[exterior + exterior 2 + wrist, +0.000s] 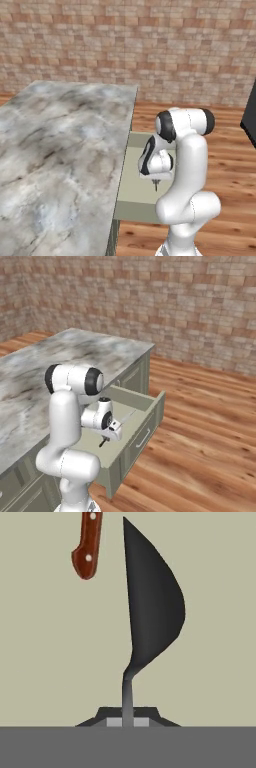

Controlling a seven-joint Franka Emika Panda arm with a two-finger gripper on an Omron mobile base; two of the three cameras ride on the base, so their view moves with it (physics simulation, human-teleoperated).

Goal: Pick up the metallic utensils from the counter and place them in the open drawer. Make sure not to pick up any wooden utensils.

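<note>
Brick wall [150,45] spans the frame top; plank floor [210,421] fills lower right. Marbled counter [55,150] occupies the left. Open drawer [150,423] sits centre, gripper [128,714] above it, fingers clamped on the dark spoon [152,607]. Red-brown-handled utensil [87,547] lies inside, upper left.

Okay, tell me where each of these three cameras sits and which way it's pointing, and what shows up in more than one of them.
Left base view: behind the arm on its left, looking forward and down over the counter and open drawer; the white arm rises at lower right.
Right base view: behind the arm on its right, facing the same drawer; the arm rises at lower left.
Hand view: on the hand, looking along the gripper, shut on the dark grey spoon, above the drawer floor and a red-brown handle.
Shared: the drawer appears in all three; both base views share the counter, arm and brick wall.
</note>
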